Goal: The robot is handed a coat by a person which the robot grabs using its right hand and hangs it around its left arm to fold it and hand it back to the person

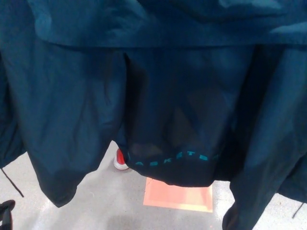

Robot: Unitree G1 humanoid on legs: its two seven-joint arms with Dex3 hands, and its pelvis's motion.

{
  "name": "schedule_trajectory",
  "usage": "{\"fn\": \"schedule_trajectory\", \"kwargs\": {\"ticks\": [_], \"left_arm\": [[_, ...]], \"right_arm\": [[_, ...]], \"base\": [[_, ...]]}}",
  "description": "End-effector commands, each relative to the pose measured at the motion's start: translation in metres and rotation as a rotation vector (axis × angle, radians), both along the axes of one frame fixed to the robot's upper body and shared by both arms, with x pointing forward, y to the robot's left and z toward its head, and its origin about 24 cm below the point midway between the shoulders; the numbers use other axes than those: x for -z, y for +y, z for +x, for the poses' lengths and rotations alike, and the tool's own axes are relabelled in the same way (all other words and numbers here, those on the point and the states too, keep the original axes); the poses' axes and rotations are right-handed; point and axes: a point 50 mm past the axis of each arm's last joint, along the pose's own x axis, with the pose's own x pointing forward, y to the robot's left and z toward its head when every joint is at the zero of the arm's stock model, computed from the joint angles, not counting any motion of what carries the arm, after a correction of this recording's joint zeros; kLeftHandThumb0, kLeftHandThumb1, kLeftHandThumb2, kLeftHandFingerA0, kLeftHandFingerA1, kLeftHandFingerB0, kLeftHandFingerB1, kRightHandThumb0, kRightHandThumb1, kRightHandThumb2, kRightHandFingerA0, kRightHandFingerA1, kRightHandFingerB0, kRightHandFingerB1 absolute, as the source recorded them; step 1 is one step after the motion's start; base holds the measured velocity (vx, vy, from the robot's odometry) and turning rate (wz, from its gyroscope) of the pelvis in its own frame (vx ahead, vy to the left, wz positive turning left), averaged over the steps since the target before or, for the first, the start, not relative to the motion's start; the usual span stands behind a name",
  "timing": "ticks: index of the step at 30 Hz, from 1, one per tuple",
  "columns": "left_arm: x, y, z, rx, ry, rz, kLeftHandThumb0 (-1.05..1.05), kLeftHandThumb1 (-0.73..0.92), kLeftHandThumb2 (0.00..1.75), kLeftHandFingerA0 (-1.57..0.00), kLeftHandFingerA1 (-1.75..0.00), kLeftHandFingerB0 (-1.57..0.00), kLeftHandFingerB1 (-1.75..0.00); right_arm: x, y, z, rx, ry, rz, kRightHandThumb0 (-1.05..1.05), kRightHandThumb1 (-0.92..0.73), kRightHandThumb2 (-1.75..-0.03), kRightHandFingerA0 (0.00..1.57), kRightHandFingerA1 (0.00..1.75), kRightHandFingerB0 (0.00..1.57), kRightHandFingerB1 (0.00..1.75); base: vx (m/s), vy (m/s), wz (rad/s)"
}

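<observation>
Coat (pixel 158 96), dark teal, hangs close before the head camera and fills nearly the whole field. It hangs at full length from a support above the upper edge of the view, so it cannot be told whether the person or the right hand bears it. The right hand does not show, and its state cannot be told. An upper fold (pixel 144 24), probably hood or collar, laps over the body panels, and two loose lobes, likely sleeves (pixel 60 187), drop lower at either side. This is the lie of cloth held high and spread, judged suitable for draping over a forearm. A black shape (pixel 5 214) at the lower left corner may be the edge of the left hand. Too little shows to say whether it is released, clenched or grasping; it lies apart from the cloth, with nothing visibly on it. Just above it a thin drawstring (pixel 12 182) dangles free from the coat's left margin. Up and to the right of the shape, teal lettering (pixel 172 157) curves along the hem of the darker middle panel. Beyond the hem, farther right, is the grey floor (pixel 96 206). On it are a red shoe (pixel 120 160), partly covered by the hem and taken to be the person's, and an orange square marker (pixel 178 195). The shoe suggests the person stands just behind the coat, facing the robot for the handover. Draping over the left arm appears not yet done.
</observation>
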Motion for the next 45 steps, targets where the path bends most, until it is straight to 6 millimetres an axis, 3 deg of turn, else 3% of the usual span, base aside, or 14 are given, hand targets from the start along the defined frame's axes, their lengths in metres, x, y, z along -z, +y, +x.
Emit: {"fn": "schedule_trajectory", "kwargs": {"ticks": [1, 2, 4, 6, 16, 18, 20, 24, 25, 26, 29, 37, 38, 45], "left_arm": [[-0.002, 0.008, -0.01, 0.035, 0.003, 0.051, -0.88, 0.9, 1.2, 0.0, -0.16, 0.0, -0.16], [-0.001, 0.007, -0.01, 0.031, 0.01, 0.061, -0.89, 0.9, 1.21, 0.0, -0.14, 0.0, -0.15], [0.0, 0.007, -0.011, 0.027, 0.011, 0.052, -0.89, 0.88, 1.2, 0.0, -0.14, 0.0, -0.15], [0.001, 0.006, -0.011, 0.009, 0.006, 0.036, -0.9, 0.87, 1.2, 0.0, -0.14, 0.0, -0.15], [0.0, 0.006, -0.013, 0.038, -0.004, 0.03, -0.87, 0.92, 1.2, 0.0, -0.13, 0.0, -0.15], [-0.001, 0.006, -0.012, 0.04, -0.012, 0.026, -0.87, 0.91, 1.2, 0.0, -0.13, 0.0, -0.15], [-0.002, 0.006, -0.013, 0.046, -0.018, 0.032, -0.87, 0.91, 1.2, 0.0, -0.13, 0.0, -0.15], [-0.002, 0.006, -0.013, 0.038, -0.018, 0.021, -0.84, 0.91, 1.2, 0.0, -0.15, 0.0, -0.14], [-0.001, 0.007, -0.013, 0.026, -0.021, 0.016, -0.86, 0.88, 1.18, 0.0, -0.15, 0.0, -0.16], [-0.001, 0.006, -0.012, 0.008, -0.025, 0.009, -0.86, 0.88, 1.18, 0.0, -0.15, 0.0, -0.16], [-0.001, 0.005, -0.012, 0.008, -0.052, -0.005, -0.88, 0.89, 1.18, 0.0, -0.14, 0.0, -0.16], [-0.004, 0.001, -0.007, 0.049, -0.089, 0.03, -0.85, 0.84, 1.16, -0.09, -0.26, -0.09, -0.31], [-0.004, 0.001, -0.006, 0.045, -0.092, 0.013, -0.87, 0.83, 1.15, -0.08, -0.26, -0.08, -0.28], [-0.007, -0.001, -0.003, 0.07, -0.105, -0.001, -0.82, 0.86, 1.17, -0.06, -0.28, -0.06, -0.29]], "right_arm": [[0.028, 0.021, 0.023, 0.128, 0.099, -0.375, -0.87, -0.6, -1.01, 0.0, 0.14, 0.0, 0.14], [0.034, 0.023, 0.026, 0.136, 0.135, -0.389, -0.87, -0.74, -0.63, 0.0, 0.13, 0.0, 0.15], [0.041, 0.025, 0.03, 0.15, 0.119, -0.466, -0.88, -0.59, -1.02, 0.0, 0.12, 0.0, 0.13], [0.047, 0.026, 0.032, 0.156, 0.12, -0.519, -0.96, -0.61, -0.82, 0.0, 0.08, 0.0, 0.14], [0.073, 0.013, 0.046, 0.169, 0.269, -0.728, -0.91, -0.62, -0.99, 0.03, 0.24, 0.06, 0.23], [0.074, 0.01, 0.047, 0.176, 0.246, -0.77, -0.93, -0.78, -0.64, 0.06, 0.25, 0.11, 0.26], [0.076, 0.008, 0.049, 0.215, 0.187, -0.816, -0.91, -0.59, -0.99, 0.03, 0.26, 0.09, 0.29], [0.087, 0.0, 0.054, 0.251, 0.155, -0.897, -0.9, -0.57, -0.98, 0.03, 0.25, 0.07, 0.23], [0.09, -0.001, 0.056, 0.27, 0.143, -0.894, -0.92, -0.7, -0.62, 0.3, 0.36, 0.31, 0.32], [0.093, -0.002, 0.059, 0.299, 0.126, -0.889, -0.92, -0.7, -0.62, 0.3, 0.36, 0.31, 0.32], [0.103, -0.005, 0.064, 0.33, -0.017, -0.79, -0.7, -0.82, -0.66, 1.11, 0.52, 0.9, 0.48], [0.108, -0.013, 0.073, 0.355, -0.272, -0.597, -0.3, -0.81, -0.64, 0.86, 0.54, 0.77, 0.54], [0.107, -0.015, 0.074, 0.363, -0.297, -0.581, -0.32, -0.83, -0.64, 0.87, 0.67, 0.44, 0.43], [0.094, -0.023, 0.081, 0.422, -0.403, -0.537, -0.34, -0.74, -0.62, 0.73, 1.21, 0.6, 0.45]], "base": [[0.0, 0.0, 0.0], [0.0, 0.0, 0.0], [0.0, 0.0, 0.0], [0.0, 0.0, 0.0], [0.0, 0.0, 0.0], [0.0, 0.0, 0.0], [0.0, 0.0, 0.0], [0.0, 0.0, 0.0], [0.0, 0.0, 0.0], [0.0, 0.0, 0.0], [0.0, 0.0, 0.0], [0.0, 0.0, 0.0], [0.0, 0.0, 0.0], [0.0, 0.0, 0.0]]}}
